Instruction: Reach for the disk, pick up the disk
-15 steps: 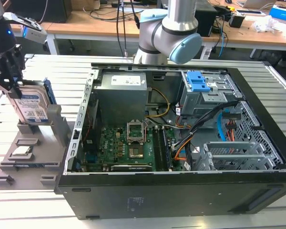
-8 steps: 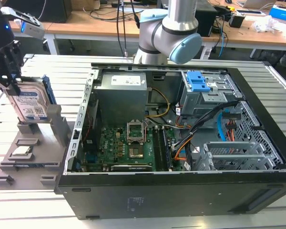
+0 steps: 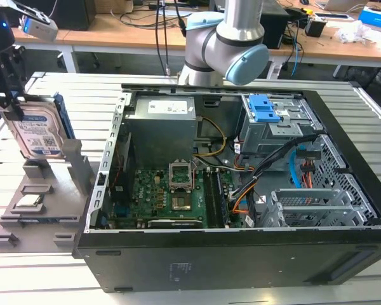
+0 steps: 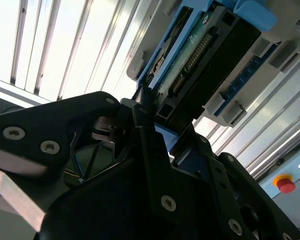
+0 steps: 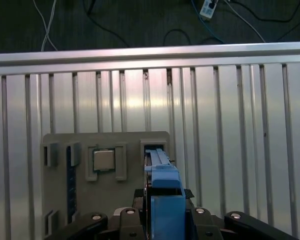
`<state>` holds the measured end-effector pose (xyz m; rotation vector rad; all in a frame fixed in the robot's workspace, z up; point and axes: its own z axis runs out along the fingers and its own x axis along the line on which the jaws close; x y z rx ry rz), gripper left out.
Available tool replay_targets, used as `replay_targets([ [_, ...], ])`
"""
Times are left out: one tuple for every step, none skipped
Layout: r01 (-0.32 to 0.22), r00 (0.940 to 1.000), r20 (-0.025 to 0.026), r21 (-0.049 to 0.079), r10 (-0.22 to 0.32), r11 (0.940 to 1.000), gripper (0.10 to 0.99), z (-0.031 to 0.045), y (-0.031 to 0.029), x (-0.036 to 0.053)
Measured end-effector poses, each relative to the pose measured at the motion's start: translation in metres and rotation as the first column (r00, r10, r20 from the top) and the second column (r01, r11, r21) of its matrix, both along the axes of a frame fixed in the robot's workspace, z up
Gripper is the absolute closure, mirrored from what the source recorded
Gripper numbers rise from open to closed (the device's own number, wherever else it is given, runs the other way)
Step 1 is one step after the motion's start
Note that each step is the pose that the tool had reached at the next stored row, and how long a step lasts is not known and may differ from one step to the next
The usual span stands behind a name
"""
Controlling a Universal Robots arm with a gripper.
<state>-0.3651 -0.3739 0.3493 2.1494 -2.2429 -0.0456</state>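
Your end effector (image 3: 14, 107) is clamped on the top edge of the disk (image 3: 41, 130). The disk stands upright over the grey holder (image 3: 51, 190) on the counter (image 3: 51, 279), at the exterior view's left, beside the open case (image 3: 241, 254). I cannot tell whether its lower edge has cleared the slot. My advice is to lift straight and vertical with the grip square, so the blue carrier does not bind on the slot walls. The disk's white-and-blue label faces the exterior view, its print too small to read.

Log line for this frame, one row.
gripper: shut on disk | disk: upright at gray holder slot | seated or lifted: cannot tell
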Motion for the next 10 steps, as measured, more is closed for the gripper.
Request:
replay_targets([
  [0.0, 1.0, 0.0, 0.0, 0.0, 1.0, 0.718, 0.0012, 0.0, 0.0],
  [0.0, 1.0, 0.0, 0.0, 0.0, 1.0, 0.718, 0.0026, 0.0, 0.0],
  [0.0, 1.0, 0.0, 0.0, 0.0, 1.0, 0.718, 0.0042, 0.0, 0.0001],
  [0.0, 1.0, 0.0, 0.0, 0.0, 1.0, 0.718, 0.0053, 0.0, 0.0001],
  [0.0, 1.0, 0.0, 0.0, 0.0, 1.0, 0.718, 0.0064, 0.0, 0.0001],
  [0.0, 1.0, 0.0, 0.0, 0.0, 1.0, 0.718, 0.0083, 0.0, 0.0001],
  [0.0, 1.0, 0.0, 0.0, 0.0, 1.0, 0.718, 0.0112, 0.0, 0.0002],
  [0.0, 1.0, 0.0, 0.0, 0.0, 1.0, 0.718, 0.014, 0.0, 0.0002],
  [0.0, 1.0, -0.0001, 0.0, 0.0, 1.0, 0.718, 0.016, 0.0, 0.0002],
  [0.0, 1.0, 0.0, 0.0, 0.0, 1.0, 0.718, 0.0175, 0.0, 0.0003],
])
